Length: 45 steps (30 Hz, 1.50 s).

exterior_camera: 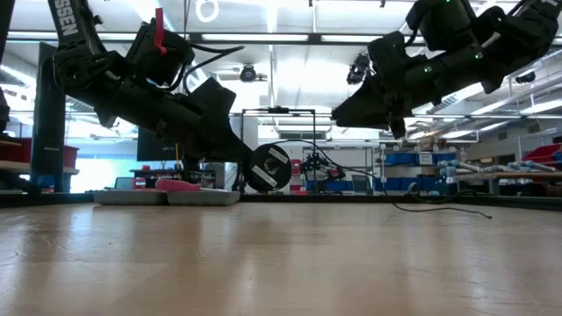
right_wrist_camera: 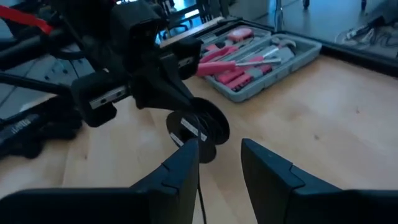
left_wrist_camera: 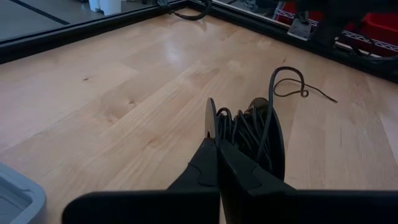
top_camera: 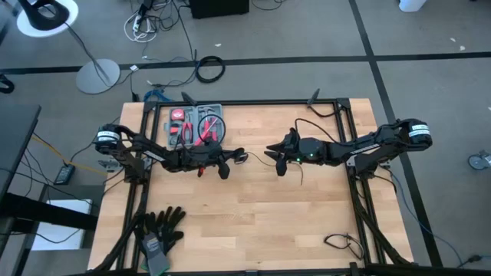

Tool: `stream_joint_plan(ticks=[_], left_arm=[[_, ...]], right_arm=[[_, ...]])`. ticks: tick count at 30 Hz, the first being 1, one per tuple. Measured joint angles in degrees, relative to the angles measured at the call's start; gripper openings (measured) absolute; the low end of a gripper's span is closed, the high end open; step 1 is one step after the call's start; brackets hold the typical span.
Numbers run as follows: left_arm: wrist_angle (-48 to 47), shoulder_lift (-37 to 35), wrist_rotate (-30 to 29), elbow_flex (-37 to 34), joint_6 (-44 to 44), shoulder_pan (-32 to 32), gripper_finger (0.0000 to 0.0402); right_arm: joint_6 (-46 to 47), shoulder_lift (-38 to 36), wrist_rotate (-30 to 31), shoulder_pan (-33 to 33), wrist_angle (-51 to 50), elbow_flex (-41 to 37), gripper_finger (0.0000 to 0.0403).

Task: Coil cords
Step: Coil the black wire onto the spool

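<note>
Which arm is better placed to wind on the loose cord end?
Right. The left gripper is shut on the spool, while the right gripper is open beside the cord.

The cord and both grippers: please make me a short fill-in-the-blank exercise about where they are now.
1. The left gripper is shut on the rim of a round ____ wound with the cord.
2. The loose end of the cord lies on the ____ table.
3. The right gripper has its fingers ____.
4. The grey tray holds tools with ____ handles.

Missing words: spool; wooden; apart; pink
</note>
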Motion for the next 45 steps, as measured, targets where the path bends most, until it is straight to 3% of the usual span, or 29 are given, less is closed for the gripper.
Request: stream_joint_plan(ticks=[6,11,14,22,34,45], left_arm=[[0.0,0.0,0.0,0.0,0.0,0.0,0.0],[0.0,0.0,0.0,0.0,0.0,0.0,0.0],[0.0,0.0,0.0,0.0,0.3,0.0,0.0],[0.1,0.0,0.0,0.0,1.1,0.0,0.0],[0.0,0.0,0.0,0.0,1.3,0.1,0.0],[0.0,0.0,0.0,0.0,1.4,0.1,0.0]], right_arm=[[-1.4,0.6,-0.7,3.0,-0.2,0.0,0.0111],[-3.0,4.5,6.9,7.3,-0.3,2.4,0.009],[-7.2,9.2,8.5,8.1,-1.6,6.2,0.0084],[-10.8,17.8,17.8,6.9,-14.4,16.4,0.0095],[-13.8,16.7,18.2,7.3,-20.6,18.7,0.0115],[-3.0,16.7,14.4,7.3,-27.4,18.7,0.0094]])
